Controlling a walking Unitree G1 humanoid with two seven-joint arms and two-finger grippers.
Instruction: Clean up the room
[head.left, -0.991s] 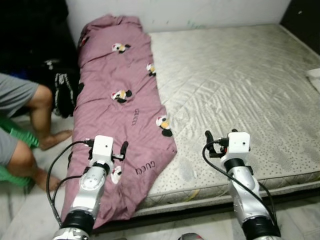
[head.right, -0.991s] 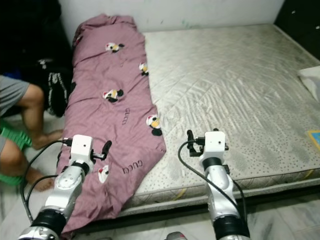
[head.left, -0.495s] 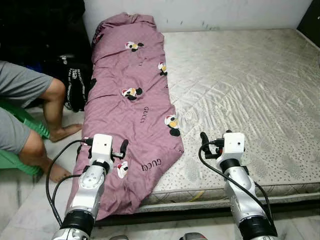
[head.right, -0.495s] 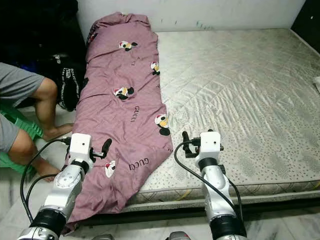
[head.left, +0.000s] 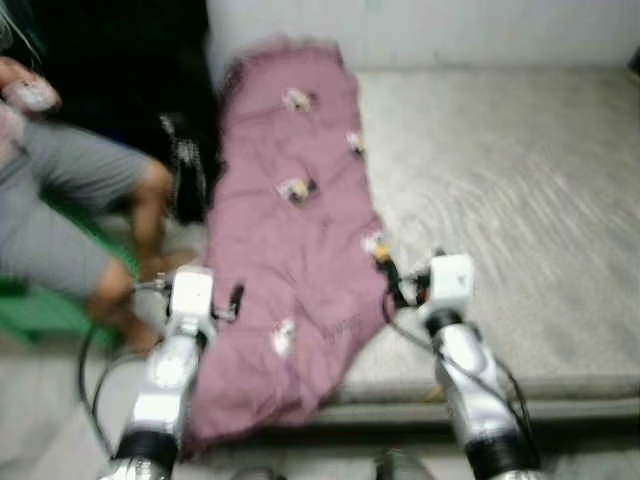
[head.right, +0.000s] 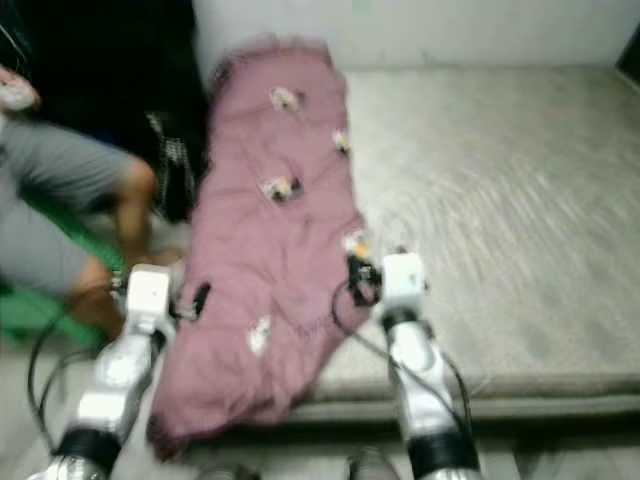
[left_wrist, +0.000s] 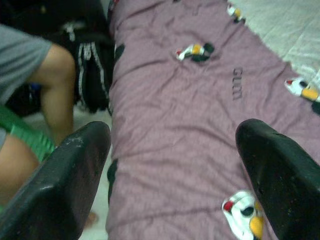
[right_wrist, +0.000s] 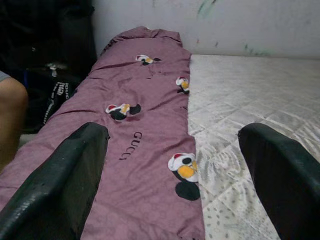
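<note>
Nearest the camera, both silver arms reach forward over the foot of the bed, the head views blurred. The left tool (head.left: 234, 300) hangs above the lower left part of the purple quilt (head.left: 300, 250), near where the cloth droops over the bed's edge toward the floor (head.left: 60, 400); its wrist view shows the two black fingers (left_wrist: 70, 175) spread wide apart with nothing between them, the quilt lying below. The right tool (head.left: 395, 290) is held just at the quilt's right border, where the cloth meets the bare mattress (head.left: 520, 190); its fingers (right_wrist: 65, 175) are likewise parted and empty, with the quilt and the pale quilted mattress surface ahead of them. The quilt lies as a long, loosely bunched strip along the left side of the bed, running from the near edge up to the wall (head.left: 450, 30), with small cartoon-mouse prints (right_wrist: 182, 170) and dark lettering (right_wrist: 129, 145) scattered over it. It covers the left part of the mattress, the rest of which is bare and grey-white. To the left of the bed, beside the quilt's hanging edge, a person (head.left: 70, 200) in grey shorts sits on something green (head.left: 40, 305), one bare knee raised close to the bed. Behind that knee a black bag with white markings (left_wrist: 92, 70) stands against the quilt's side, in front of a dark area further back.
</note>
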